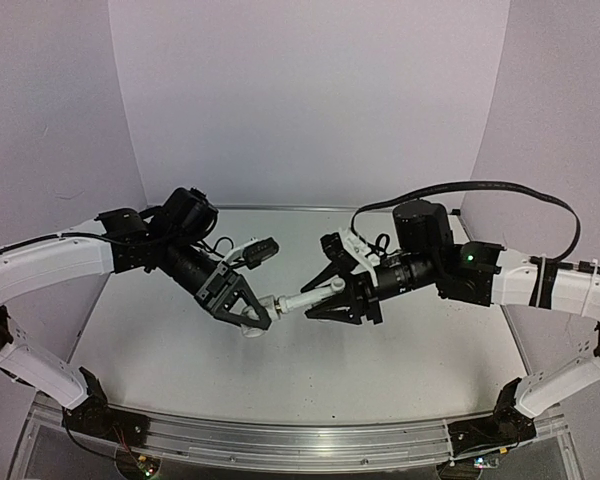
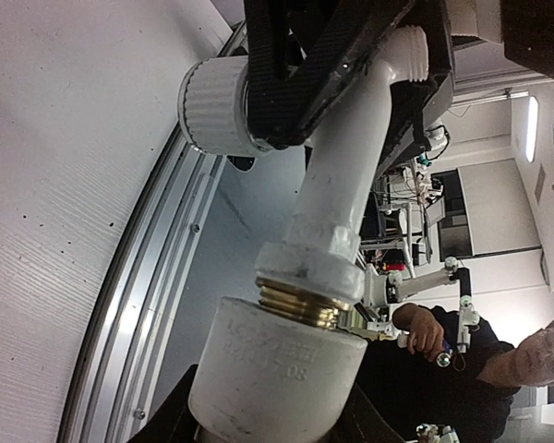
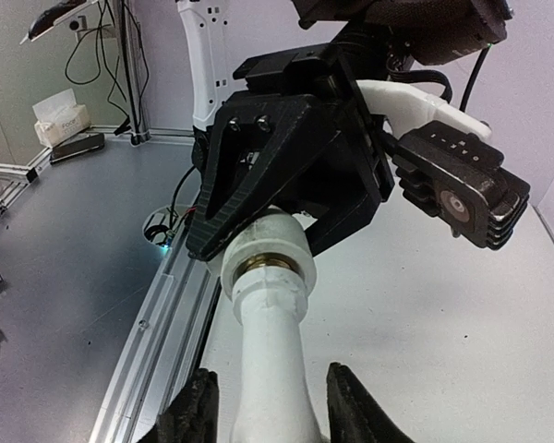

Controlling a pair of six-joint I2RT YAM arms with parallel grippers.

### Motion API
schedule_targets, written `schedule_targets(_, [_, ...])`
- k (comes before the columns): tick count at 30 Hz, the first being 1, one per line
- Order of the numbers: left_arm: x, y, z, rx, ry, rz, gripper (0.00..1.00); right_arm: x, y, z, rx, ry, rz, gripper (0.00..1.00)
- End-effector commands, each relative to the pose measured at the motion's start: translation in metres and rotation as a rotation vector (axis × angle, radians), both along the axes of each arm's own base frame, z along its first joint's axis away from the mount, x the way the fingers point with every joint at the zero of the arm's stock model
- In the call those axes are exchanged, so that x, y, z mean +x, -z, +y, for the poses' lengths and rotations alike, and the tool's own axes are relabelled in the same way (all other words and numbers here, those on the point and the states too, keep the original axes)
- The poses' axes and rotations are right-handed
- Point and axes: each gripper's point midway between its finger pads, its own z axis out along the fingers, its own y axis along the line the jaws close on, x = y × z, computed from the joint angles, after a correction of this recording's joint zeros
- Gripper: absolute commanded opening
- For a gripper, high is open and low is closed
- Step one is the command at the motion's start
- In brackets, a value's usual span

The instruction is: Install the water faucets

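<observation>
Both arms meet above the middle of the table (image 1: pixel 400 370). My left gripper (image 1: pixel 256 318) is shut on the white elbow fitting (image 2: pixel 277 378), its dark fingers (image 2: pixel 166 420) on either side of it. The white tap (image 1: pixel 300 300) lies level between the two grippers. Its brass thread (image 2: pixel 305 303) enters the fitting, with a few turns showing. The tap's ribbed round knob (image 2: pixel 212 106) sits by the right gripper's black fingers (image 2: pixel 286 83). In the right wrist view my right gripper (image 3: pixel 266 411) closes round the tap (image 3: pixel 268 360), which runs up to the fitting (image 3: pixel 268 245).
An aluminium rail (image 1: pixel 280 435) runs along the table's near edge. White walls close the back and sides. The left wrist's camera housing (image 3: pixel 462 194) juts out beside the joint. A person (image 2: pixel 535 360) stands beyond the table.
</observation>
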Motion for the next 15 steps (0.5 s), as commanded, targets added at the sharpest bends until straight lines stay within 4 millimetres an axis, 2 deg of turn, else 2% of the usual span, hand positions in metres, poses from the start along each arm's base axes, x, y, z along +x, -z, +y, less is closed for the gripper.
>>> schedule_targets(1, [0.017,-0.030,-0.006,-0.088,-0.022,-0.209,0.00,0.001,-0.019,0.005,0.041,0.009,0.019,0.36])
schedule_targets(5, [0.042,-0.027,-0.008,-0.054,-0.099,-0.381,0.00,0.002,-0.018,0.006,0.034,0.020,0.067,0.22])
schedule_targets(9, [0.073,-0.028,-0.006,-0.007,-0.180,-0.591,0.00,0.001,-0.017,0.006,0.028,0.032,0.116,0.02])
schedule_targets(15, [0.121,-0.040,-0.007,0.056,-0.227,-0.945,0.00,0.004,-0.020,0.008,0.035,0.059,0.168,0.00])
